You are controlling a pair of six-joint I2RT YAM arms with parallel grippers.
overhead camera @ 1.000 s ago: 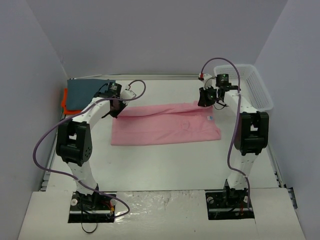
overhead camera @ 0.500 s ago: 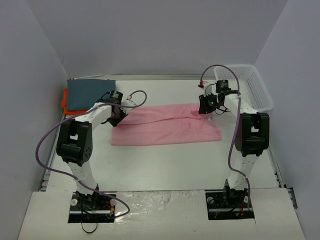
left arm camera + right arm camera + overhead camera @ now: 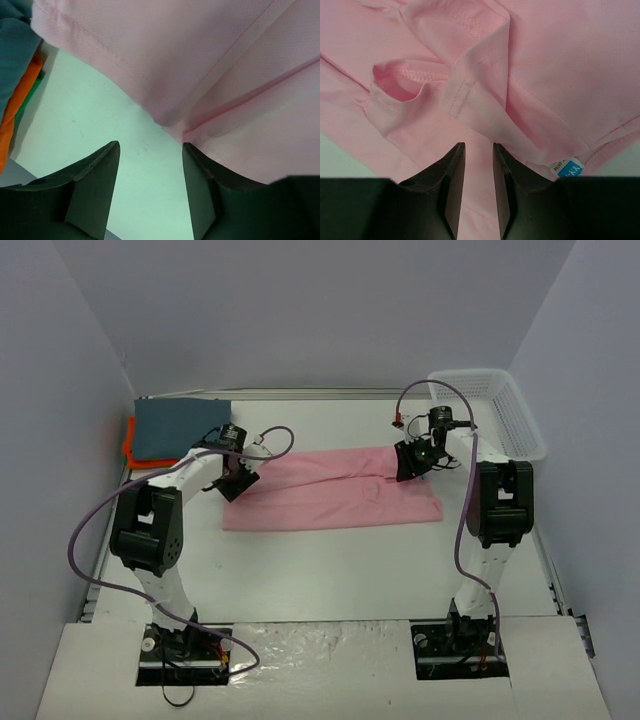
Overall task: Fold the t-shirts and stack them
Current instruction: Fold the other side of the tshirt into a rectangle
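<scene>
The light pink t-shirt (image 3: 330,495) lies on the table, folded lengthwise into a long band. My left gripper (image 3: 232,483) is at its left end. In the left wrist view that gripper (image 3: 150,145) is open over bare table, with the pink cloth (image 3: 200,60) just beyond its fingertips. My right gripper (image 3: 408,462) hovers over the shirt's right part. Its jaws (image 3: 478,145) stand a little apart, holding nothing, above the pink sleeve (image 3: 470,75). The slate blue-grey t-shirt (image 3: 175,425) lies folded on the orange t-shirt (image 3: 128,445) at the far left corner.
A white mesh basket (image 3: 510,420) stands at the far right of the table. In the left wrist view the blue-grey and orange stack (image 3: 17,75) sits close to the left of the pink shirt. Grey walls enclose the table on three sides.
Both grippers have come down and nearer with the pink shirt's far edge, then opened and let it go. The folded-over cloth now lies flat on the shirt.
</scene>
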